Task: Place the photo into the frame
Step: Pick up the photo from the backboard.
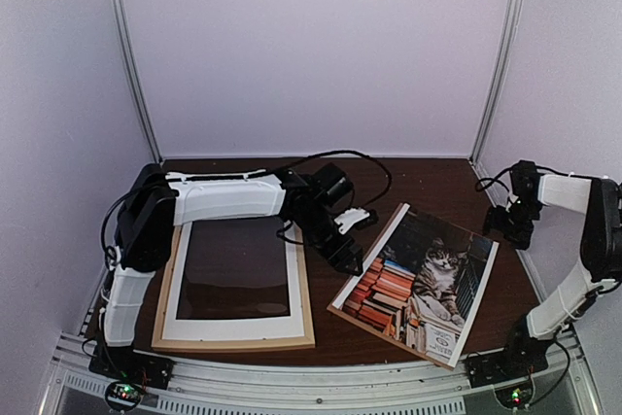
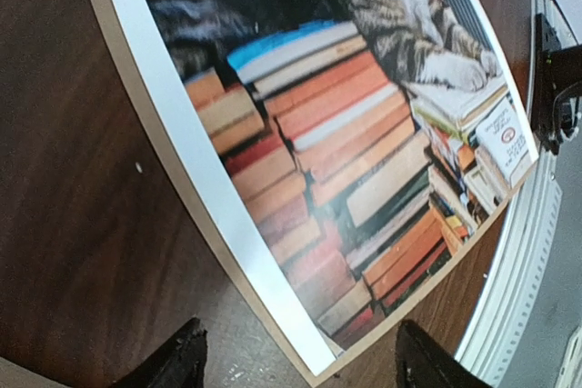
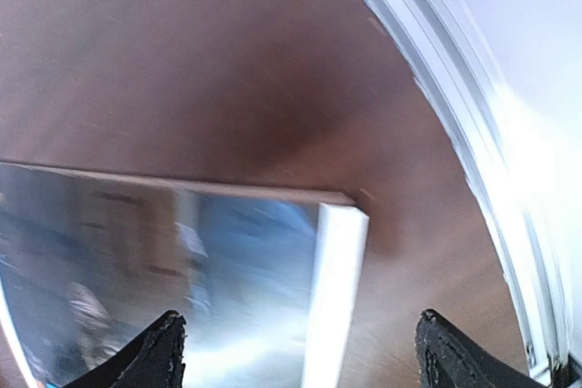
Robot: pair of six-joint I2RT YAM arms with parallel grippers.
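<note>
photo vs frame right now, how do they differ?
The frame lies left, roughly square to the table edge; the photo lies right, turned diagonally. The frame is pale wood around a white mat and dark centre; the photo is a colourful cat-and-books print. Both lie flat, neither gripped.

A dark brown wooden table [image 1: 428, 177] is serving as the floor of a small booth, its grain showing in the close views and a pale sheen lying across it toward the right side. Plain walls tinted a soft lilac are closing it in, a back wall [image 1: 311, 46], a left wall [image 1: 49, 94] and a right wall [image 1: 573, 65], with slim metal posts [image 1: 131, 55] standing at the two back corners. A ribbed metal rail [image 1: 321, 388] is running along the table's near edge, and soft, even light is washing the walls without casting hard shadows.
</note>
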